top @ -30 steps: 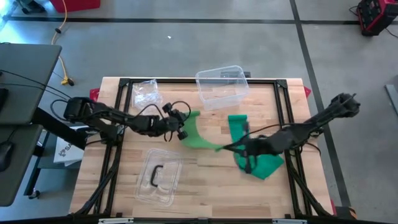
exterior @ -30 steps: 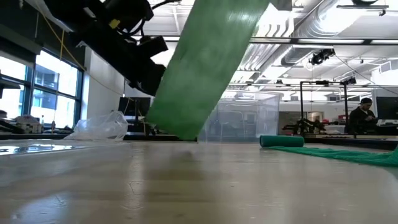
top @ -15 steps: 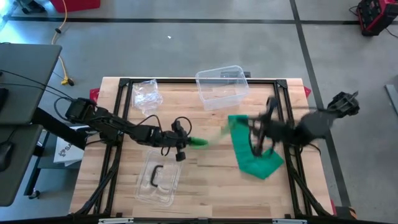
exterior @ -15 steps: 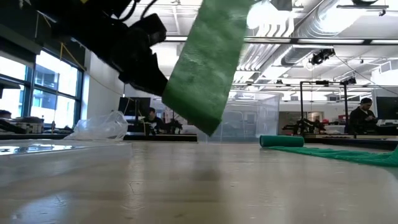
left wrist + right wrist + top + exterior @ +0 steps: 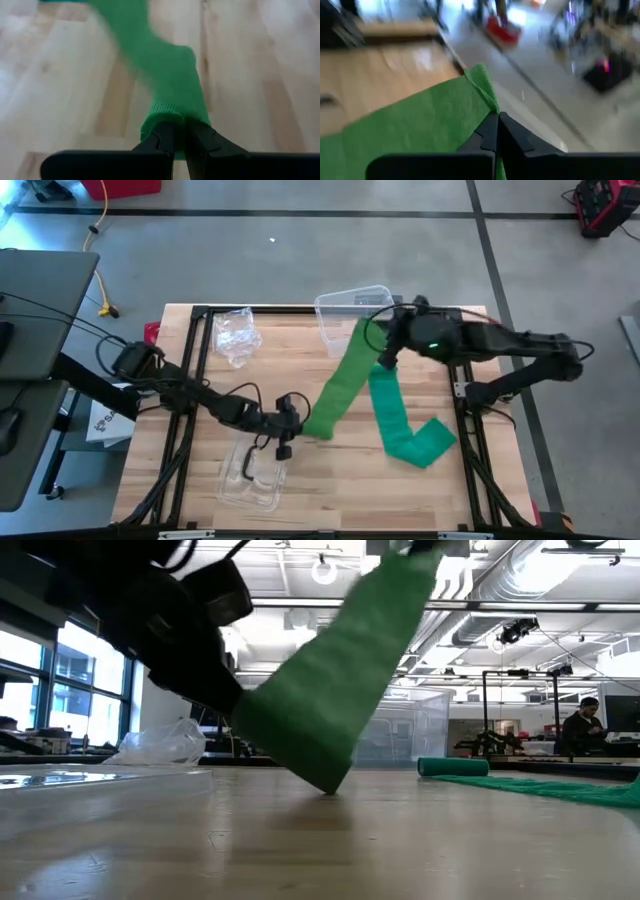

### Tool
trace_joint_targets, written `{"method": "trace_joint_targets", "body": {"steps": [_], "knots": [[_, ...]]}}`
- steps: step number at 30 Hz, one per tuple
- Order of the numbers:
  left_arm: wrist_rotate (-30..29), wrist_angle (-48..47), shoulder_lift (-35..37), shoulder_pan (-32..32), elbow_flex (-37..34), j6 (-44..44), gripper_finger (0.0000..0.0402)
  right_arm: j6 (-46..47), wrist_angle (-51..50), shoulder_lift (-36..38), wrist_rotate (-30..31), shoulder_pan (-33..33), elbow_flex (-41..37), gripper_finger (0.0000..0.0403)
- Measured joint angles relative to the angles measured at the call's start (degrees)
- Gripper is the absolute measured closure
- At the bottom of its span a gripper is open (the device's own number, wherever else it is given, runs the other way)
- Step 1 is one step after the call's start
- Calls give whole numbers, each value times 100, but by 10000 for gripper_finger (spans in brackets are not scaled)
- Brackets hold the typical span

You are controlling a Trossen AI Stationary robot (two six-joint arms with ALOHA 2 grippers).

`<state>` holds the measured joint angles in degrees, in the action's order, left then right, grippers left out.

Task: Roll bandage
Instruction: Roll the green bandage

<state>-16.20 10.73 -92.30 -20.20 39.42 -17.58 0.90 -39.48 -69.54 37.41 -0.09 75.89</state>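
Note:
A long green bandage (image 5: 335, 385) runs slanting from my left gripper (image 5: 297, 423), low over the table's middle, up to my right gripper (image 5: 378, 348) near the far edge. Both are shut on it. The bandage ends at the right gripper; a separate teal bandage lies bent on the table. The low view shows the raised stretch (image 5: 340, 690) and, farther back, a rolled part of the teal bandage lying on the table. The left wrist view shows my left gripper (image 5: 181, 137), and the right wrist view my right gripper (image 5: 497, 125). My left gripper pinches the bandage's bunched end (image 5: 170, 117) between its two fingers, coming from the table's left and slanting down. The end's lowest corner (image 5: 325, 786) is at the tabletop, and the bandage rises away from it, drawn straight. My right gripper pinches the bandage at its other end, near a corner, coming from the table's right. That part is lifted clear. The bandage runs straight down to the left gripper.
A clear plastic box (image 5: 355, 315) stands at the far edge, right behind the raised bandage. A crumpled plastic bag (image 5: 235, 330) lies at the far left. A clear lid with a black handle (image 5: 255, 465) lies near the front. A person (image 5: 583, 725) sits in the room beyond.
My right gripper has risen and swung toward the far edge. My left gripper has gone toward the near edge and down, tipping lower. The stretch between them, slack before, is now drawn straight.

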Motion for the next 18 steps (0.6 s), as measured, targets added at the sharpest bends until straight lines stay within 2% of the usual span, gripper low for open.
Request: {"method": "trace_joint_targets", "body": {"steps": [2,5,10,13,15,18], "knots": [[3,-239,46,-116,0,-195,387,283,202,-6,-110,-96,-641,403],[72,-497,100,-315,-2,-556,387,496,1163,-35,-547,-121,-1723,403],[850,-371,145,-596,-7,-1069,387,1077,3177,-62,-1288,-71,-3190,403],[1257,-204,227,-727,-21,-1299,387,1096,4187,-270,-1552,-65,-3737,403],[1220,-41,331,-809,-26,-1343,387,767,4282,-453,-1585,-59,-3886,403],[876,312,554,-864,-26,-1188,387,524,3943,-724,-1285,-9,-3929,402]]}}
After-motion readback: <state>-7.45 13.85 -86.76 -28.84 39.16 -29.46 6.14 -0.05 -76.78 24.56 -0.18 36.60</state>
